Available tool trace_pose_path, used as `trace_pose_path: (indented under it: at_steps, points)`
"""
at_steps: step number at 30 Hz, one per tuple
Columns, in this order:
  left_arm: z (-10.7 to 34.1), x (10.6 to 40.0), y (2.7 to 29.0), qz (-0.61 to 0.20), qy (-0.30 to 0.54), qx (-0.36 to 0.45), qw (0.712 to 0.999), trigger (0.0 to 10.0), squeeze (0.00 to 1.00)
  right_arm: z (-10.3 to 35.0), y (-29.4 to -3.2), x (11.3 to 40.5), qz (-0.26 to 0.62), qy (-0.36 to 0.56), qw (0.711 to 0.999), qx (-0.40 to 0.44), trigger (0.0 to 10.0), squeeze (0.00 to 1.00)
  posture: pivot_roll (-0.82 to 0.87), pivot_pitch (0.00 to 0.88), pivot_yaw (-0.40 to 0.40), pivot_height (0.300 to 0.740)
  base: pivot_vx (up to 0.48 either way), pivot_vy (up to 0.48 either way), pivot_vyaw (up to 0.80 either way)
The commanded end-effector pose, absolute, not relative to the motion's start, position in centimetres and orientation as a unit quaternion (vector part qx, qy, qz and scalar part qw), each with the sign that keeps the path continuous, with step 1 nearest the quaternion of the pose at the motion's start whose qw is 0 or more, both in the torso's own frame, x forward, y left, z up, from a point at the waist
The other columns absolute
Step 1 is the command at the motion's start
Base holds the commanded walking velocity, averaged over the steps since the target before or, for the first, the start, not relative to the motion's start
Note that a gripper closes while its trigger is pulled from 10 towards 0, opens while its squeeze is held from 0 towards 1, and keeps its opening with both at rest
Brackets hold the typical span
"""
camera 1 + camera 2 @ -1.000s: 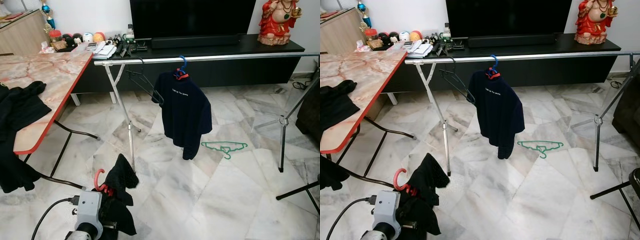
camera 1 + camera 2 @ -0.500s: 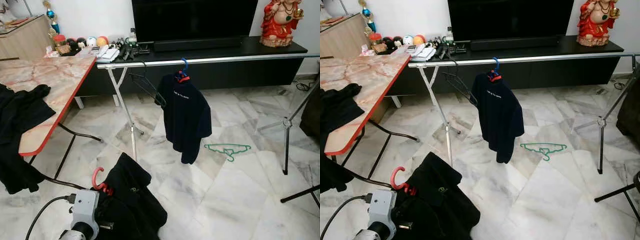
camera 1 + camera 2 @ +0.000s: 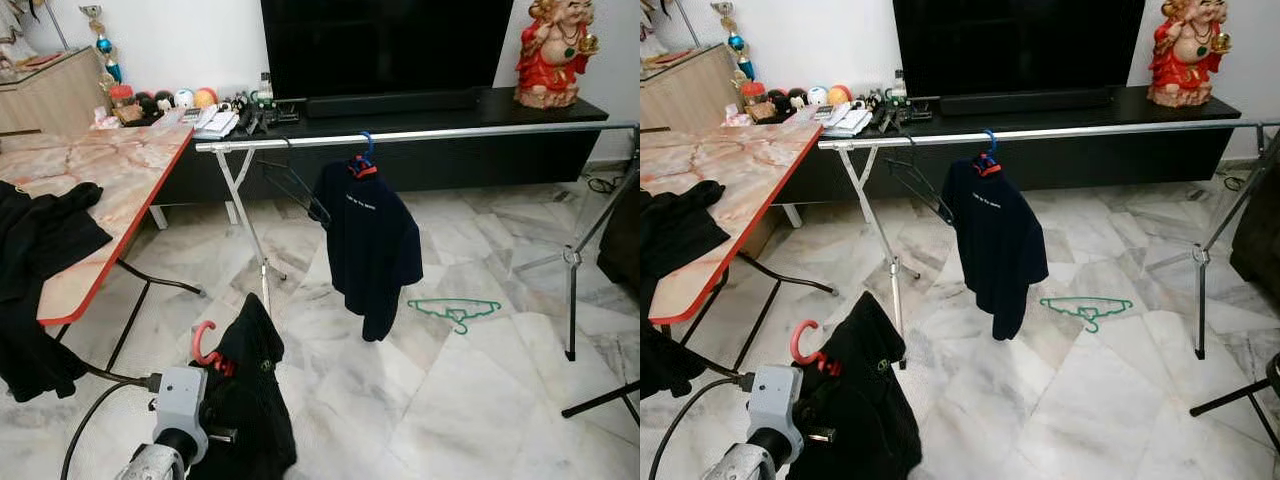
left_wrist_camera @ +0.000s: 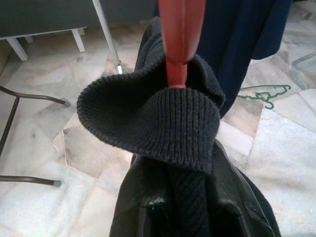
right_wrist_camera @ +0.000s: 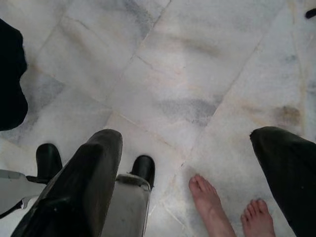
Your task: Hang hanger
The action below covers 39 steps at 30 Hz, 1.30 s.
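Note:
A red hanger (image 3: 203, 345) carrying a black knitted garment (image 3: 250, 400) is held low at the left, its red neck (image 4: 177, 39) rising from the collar. My left gripper (image 4: 185, 219) is shut on it, the fingers mostly buried in the cloth. Ahead, a silver rail (image 3: 480, 132) spans the room. On it hang a navy shirt (image 3: 372, 235) on a blue hanger (image 3: 366, 145) and a bare black hanger (image 3: 295, 185). My right gripper (image 5: 187, 168) hangs open above the floor.
A green hanger (image 3: 455, 309) lies on the marble floor under the rail. A red-edged table (image 3: 110, 200) with black clothes (image 3: 40, 230) stands left. The rack's legs (image 3: 571, 280) stand right, a black TV cabinet (image 3: 560, 105) behind. A person's bare feet (image 5: 212, 207) are close behind me.
The black garment, spread wide half a second ago, now hangs narrow from the red hanger. The hanger sits slightly higher in view. The camera has shifted a little.

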<state>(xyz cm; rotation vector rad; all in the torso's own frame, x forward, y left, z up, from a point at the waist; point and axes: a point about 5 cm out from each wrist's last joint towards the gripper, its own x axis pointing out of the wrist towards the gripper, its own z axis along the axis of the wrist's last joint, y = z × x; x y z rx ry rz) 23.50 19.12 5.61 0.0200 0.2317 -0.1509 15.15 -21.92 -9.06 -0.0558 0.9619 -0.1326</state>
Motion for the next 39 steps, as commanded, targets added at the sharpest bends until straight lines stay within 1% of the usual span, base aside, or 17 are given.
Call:
trace_pose_path:
  at_steps: [1,16,39]
  points:
    - [6.12,23.82,19.48,-0.069,0.106,0.022,0.992,10.0,0.0,-9.19,-21.6,15.13,-0.06,0.47,0.88,-0.023,10.0,0.0,0.03,0.058,0.052,0.74,0.285,0.0,0.0]
    - [5.93,23.78,18.85,-0.073,0.108,0.017,0.991,10.0,0.0,-9.02,-21.77,15.53,-0.047,0.471,0.88,-0.038,10.0,0.0,0.02,0.08,0.045,0.74,0.291,0.0,0.0]
    - [5.76,23.8,18.53,-0.073,0.11,0.011,0.991,10.0,0.0,-9.03,-21.59,15.6,-0.027,0.474,0.878,-0.056,10.0,0.0,0.02,0.083,0.044,0.74,0.3,0.0,0.0]
